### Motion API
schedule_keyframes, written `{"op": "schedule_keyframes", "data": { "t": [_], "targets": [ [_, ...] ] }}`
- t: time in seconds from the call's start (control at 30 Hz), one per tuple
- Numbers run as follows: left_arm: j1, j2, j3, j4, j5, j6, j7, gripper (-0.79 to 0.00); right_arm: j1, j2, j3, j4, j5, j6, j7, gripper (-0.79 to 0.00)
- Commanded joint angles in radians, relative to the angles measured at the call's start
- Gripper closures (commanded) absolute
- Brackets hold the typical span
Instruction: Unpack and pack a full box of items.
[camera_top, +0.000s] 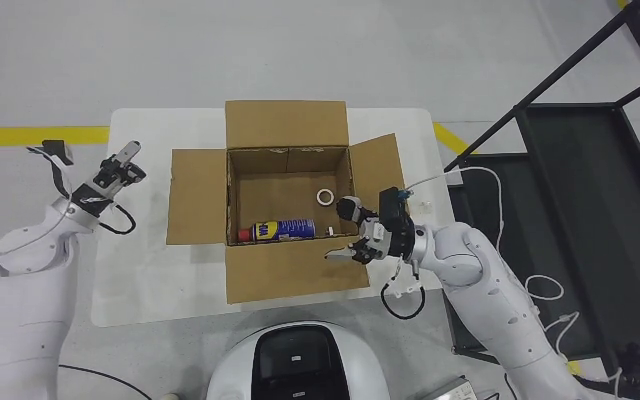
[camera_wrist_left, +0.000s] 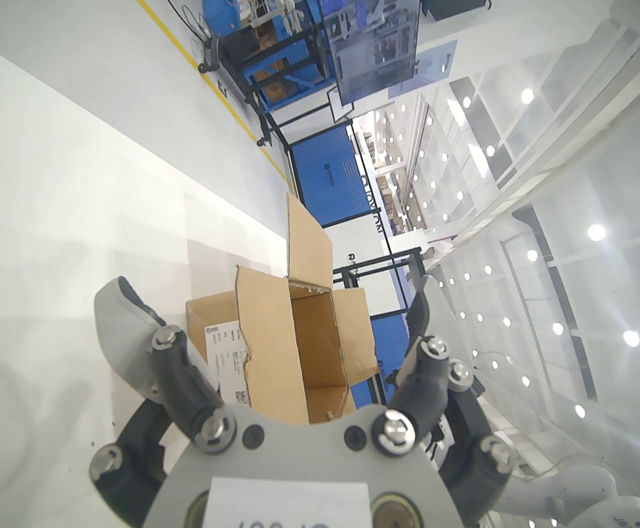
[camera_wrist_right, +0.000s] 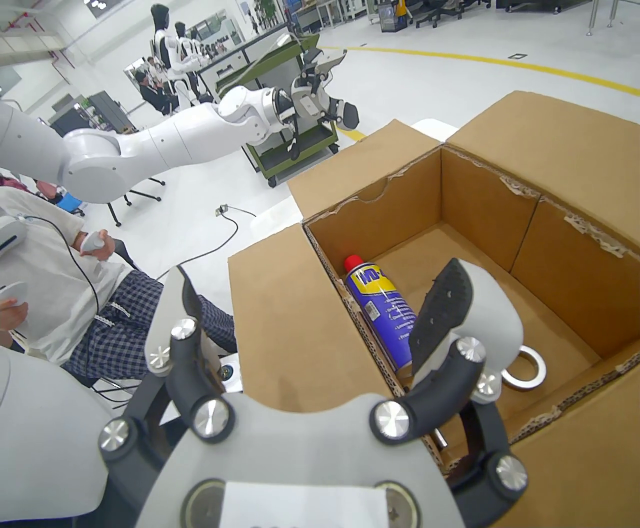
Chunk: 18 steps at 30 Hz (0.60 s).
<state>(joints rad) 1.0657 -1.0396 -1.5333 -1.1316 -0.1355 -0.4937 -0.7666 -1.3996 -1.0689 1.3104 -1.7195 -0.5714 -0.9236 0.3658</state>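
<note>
An open cardboard box (camera_top: 287, 128) with all flaps folded out stands mid-table (camera_wrist_right: 500, 150) (camera_wrist_left: 295, 325). Inside lie a blue and yellow spray can with a red cap (camera_top: 284, 230) (camera_wrist_right: 382, 312) along the near wall and a small white tape roll (camera_top: 325, 197) (camera_wrist_right: 525, 367) on the floor. My right gripper (camera_top: 345, 232) (camera_wrist_right: 320, 295) hovers open over the box's near right corner, one finger above the inside and one above the near flap. My left gripper (camera_top: 127, 160) (camera_wrist_left: 270, 310) is open and empty above the table's left edge, away from the box; the right wrist view shows this left gripper (camera_wrist_right: 332, 82) in the distance.
The white table (camera_top: 150, 280) has bare surface left of the box and a strip in front of it. A black metal frame (camera_top: 560, 150) stands just past the table's right side. A seated person with handheld controllers (camera_wrist_right: 55, 280) is off the table's near side.
</note>
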Motion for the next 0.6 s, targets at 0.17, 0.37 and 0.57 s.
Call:
{"op": "schedule_keyframes", "data": {
  "t": [0.17,0.37,0.57],
  "targets": [
    [-0.040,-0.012,0.089,0.067,0.120,-0.064,0.038,-0.785,-0.075,0.028,0.154,-0.040,0.179,-0.011,-0.003,-0.785],
    [-0.094,-0.026,0.137,0.129,-0.003,-0.063,-0.039,-0.785,-0.137,0.047,0.283,-0.021,0.293,0.022,0.005,-0.785],
    [-0.127,-0.022,0.126,0.131,-0.151,-0.046,-0.201,-0.785,-0.178,0.055,0.352,0.027,0.343,0.061,0.004,-0.785]
  ]
}}
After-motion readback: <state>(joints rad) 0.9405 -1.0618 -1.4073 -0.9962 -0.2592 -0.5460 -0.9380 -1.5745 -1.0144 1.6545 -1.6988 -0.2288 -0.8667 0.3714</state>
